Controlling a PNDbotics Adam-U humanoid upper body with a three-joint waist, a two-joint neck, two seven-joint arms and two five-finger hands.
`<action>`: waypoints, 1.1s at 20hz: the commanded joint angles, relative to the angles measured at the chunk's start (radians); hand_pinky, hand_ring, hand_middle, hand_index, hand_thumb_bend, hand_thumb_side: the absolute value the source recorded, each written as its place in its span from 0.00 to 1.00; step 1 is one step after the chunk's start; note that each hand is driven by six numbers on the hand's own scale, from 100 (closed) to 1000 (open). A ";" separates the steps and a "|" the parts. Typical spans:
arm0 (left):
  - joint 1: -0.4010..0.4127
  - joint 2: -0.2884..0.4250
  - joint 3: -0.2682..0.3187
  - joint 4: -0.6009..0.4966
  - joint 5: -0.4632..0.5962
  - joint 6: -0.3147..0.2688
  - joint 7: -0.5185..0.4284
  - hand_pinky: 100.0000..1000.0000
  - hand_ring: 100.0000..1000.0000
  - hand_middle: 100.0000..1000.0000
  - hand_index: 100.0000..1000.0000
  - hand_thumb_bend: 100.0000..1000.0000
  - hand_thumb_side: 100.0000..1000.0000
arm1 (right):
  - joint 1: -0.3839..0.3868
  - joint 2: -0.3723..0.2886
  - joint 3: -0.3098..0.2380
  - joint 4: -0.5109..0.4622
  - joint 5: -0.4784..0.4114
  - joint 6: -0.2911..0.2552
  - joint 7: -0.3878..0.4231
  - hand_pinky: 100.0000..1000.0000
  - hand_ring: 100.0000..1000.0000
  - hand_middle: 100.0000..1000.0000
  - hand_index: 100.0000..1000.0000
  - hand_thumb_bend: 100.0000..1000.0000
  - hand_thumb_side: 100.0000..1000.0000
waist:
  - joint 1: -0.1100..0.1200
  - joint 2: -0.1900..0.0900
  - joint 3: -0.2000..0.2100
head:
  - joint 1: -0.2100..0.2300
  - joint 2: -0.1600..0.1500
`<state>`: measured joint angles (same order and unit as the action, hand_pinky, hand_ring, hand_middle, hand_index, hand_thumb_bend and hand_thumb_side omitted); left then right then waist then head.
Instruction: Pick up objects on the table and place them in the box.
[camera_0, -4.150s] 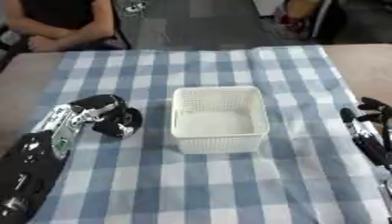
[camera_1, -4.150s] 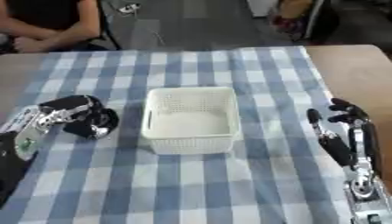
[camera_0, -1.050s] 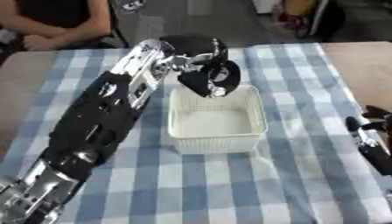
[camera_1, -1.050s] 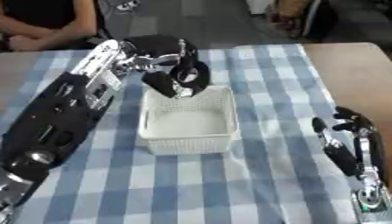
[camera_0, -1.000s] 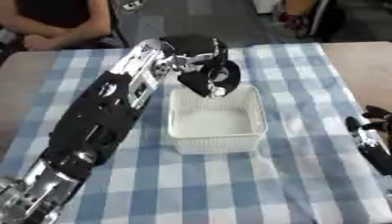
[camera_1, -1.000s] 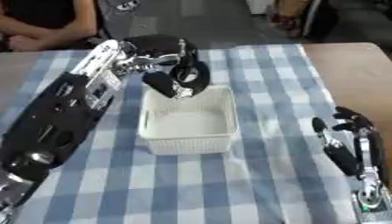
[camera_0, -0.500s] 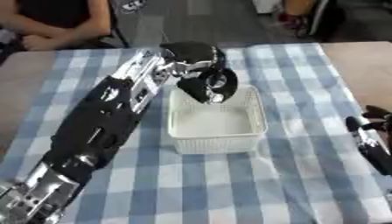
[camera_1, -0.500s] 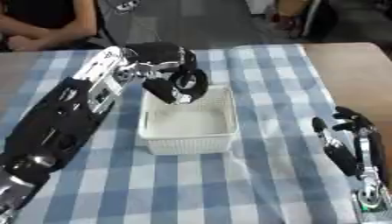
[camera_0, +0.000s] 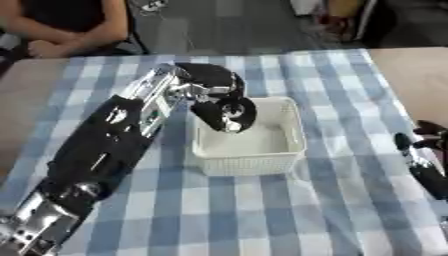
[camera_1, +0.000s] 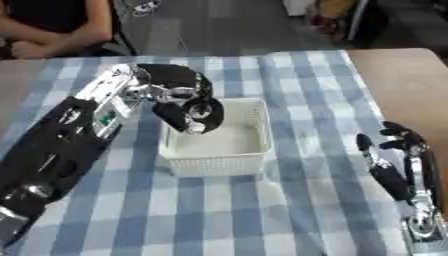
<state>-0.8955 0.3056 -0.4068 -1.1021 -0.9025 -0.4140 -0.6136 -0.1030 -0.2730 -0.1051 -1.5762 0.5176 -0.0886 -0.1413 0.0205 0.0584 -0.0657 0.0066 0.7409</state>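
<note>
Left hand (camera_0: 216, 98) hangs over the far left part of the white basket (camera_0: 289, 150), fingers curled round a dark rounded object (camera_0: 234, 113) with a pale patch on its near side. What the object is cannot be made out: the hand covers its upper part, and only a black ring with a hole in its middle shows. It sits just above or inside the basket's left wall; whether it touches the basket floor cannot be told.

Right hand (camera_1: 390, 151) rests at the near right, fingers bent and tips pointing left, holding nothing; its forearm is cut off by the lower edge.

No writing or label can be read anywhere.

The basket stands near the middle of a blue-and-white checked tablecloth (camera_0: 350, 210), which covers a brown table (camera_0: 411, 65) showing bare at the far right. Beyond the far edge lies a grey floor (camera_0: 219, 25).
</note>
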 joint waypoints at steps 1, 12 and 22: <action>-0.010 0.027 0.003 -0.008 0.014 -0.011 -0.021 0.67 0.79 0.78 0.67 1.00 0.78 | -0.013 -0.016 -0.009 -0.013 0.002 -0.001 -0.002 0.75 0.56 0.65 0.82 0.55 0.77 | -0.003 -0.012 0.002 | -0.012 -0.014; -0.005 0.025 0.005 -0.012 0.027 -0.015 -0.008 0.73 0.87 0.87 0.72 1.00 0.85 | -0.013 -0.016 -0.010 -0.013 0.003 -0.001 -0.001 0.75 0.56 0.65 0.82 0.55 0.77 | -0.003 -0.013 0.003 | -0.014 -0.014; 0.025 0.053 0.048 -0.117 0.154 0.008 0.097 0.76 0.84 0.87 0.77 1.00 0.99 | -0.011 -0.016 -0.012 -0.012 0.002 -0.001 -0.001 0.75 0.56 0.65 0.82 0.55 0.77 | -0.004 -0.014 0.009 | -0.021 -0.017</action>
<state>-0.8563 0.3313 -0.3793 -1.1787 -0.7808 -0.4108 -0.5392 -0.1029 -0.2730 -0.1104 -1.5760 0.5177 -0.0886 -0.1413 0.0201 0.0583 -0.0585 -0.0053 0.7409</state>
